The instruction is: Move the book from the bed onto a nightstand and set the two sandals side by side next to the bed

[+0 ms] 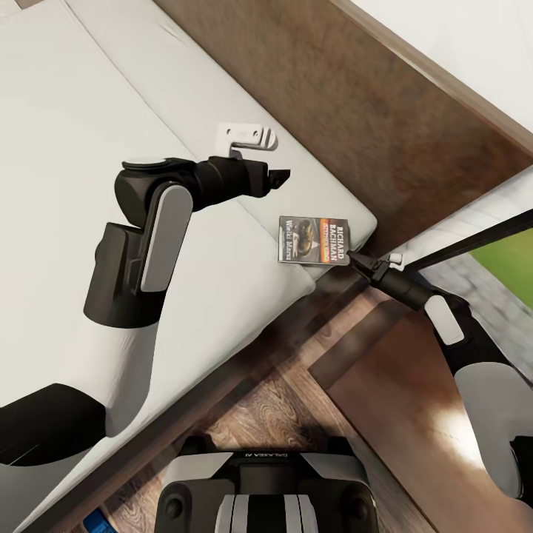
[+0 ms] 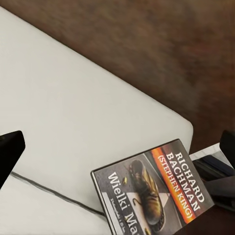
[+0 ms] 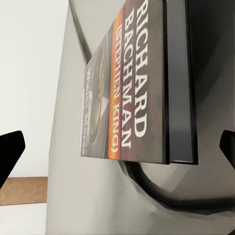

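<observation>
At bed corner | right gripper spread wide, empty, beside book | left gripper agape, empty

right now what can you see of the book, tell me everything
The book is a thick hardcover with a dark cover, an orange band and white lettering "Richard Bachman" over a picture of a boot. It lies flat, face up, closed, on the pale mattress at its corner by the bed edge. The right gripper is right at its edge; contact is unclear.
</observation>
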